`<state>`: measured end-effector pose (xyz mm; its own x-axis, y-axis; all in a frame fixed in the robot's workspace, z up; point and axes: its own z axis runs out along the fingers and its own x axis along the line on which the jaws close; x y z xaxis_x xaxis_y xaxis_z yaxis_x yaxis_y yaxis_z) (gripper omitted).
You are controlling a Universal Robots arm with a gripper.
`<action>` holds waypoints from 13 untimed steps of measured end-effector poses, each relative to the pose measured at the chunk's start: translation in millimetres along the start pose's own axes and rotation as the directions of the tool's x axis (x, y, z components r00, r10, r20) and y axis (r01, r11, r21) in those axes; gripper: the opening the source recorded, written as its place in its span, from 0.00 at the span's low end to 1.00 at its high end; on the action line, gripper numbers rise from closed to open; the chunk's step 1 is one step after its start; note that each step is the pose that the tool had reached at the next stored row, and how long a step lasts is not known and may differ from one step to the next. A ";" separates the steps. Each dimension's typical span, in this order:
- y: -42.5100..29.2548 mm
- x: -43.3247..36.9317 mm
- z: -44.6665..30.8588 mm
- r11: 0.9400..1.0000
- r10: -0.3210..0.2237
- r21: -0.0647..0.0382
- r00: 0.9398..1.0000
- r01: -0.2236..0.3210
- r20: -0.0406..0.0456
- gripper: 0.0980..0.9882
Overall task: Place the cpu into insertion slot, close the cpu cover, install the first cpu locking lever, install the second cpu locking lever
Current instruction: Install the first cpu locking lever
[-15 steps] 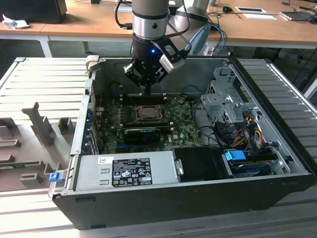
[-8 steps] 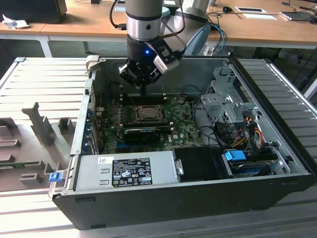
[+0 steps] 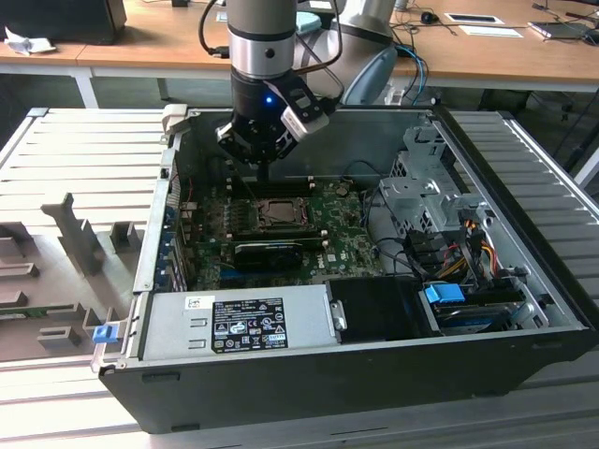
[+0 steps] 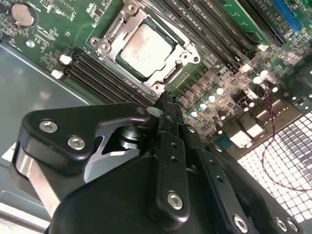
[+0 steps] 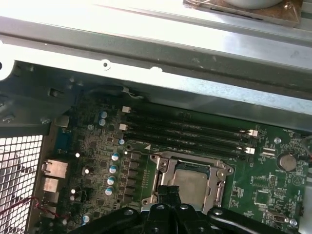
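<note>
The cpu (image 4: 146,48) lies grey side up in the insertion slot (image 5: 161,168) on the green board inside the open computer case. The cpu cover (image 4: 185,48) lies flat around it, with the chip showing through its window. In the exterior view the cpu (image 3: 278,213) sits just in front of and below my gripper (image 3: 265,175). My gripper (image 4: 165,100) hangs a little above the board at the socket's edge, beside the memory slots. Its black fingers are pressed together with nothing between them, and in the first wrist view the gripper (image 5: 169,191) covers part of the socket's rim.
Long black memory slots (image 5: 185,131) run beside the socket. A black expansion card (image 3: 271,253) lies in front of it, a power supply (image 3: 234,323) at the case front, and a drive cage (image 3: 421,187) and cables (image 3: 449,253) at the exterior view's right. Grey fixtures (image 3: 80,234) stand outside.
</note>
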<state>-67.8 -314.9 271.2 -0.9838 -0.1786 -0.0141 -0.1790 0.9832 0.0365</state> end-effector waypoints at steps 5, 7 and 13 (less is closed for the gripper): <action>2.2 13.3 1.8 1.000 0.000 -0.001 1.000 0.000 0.000 0.01; 2.4 14.1 1.9 1.000 0.001 -0.001 1.000 -0.001 0.000 0.01; 3.0 18.0 4.0 0.999 0.033 -0.001 0.999 -0.033 0.002 0.01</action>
<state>-86.0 -314.9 267.1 -0.9892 -0.1458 -0.0145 -0.1462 0.9885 0.0378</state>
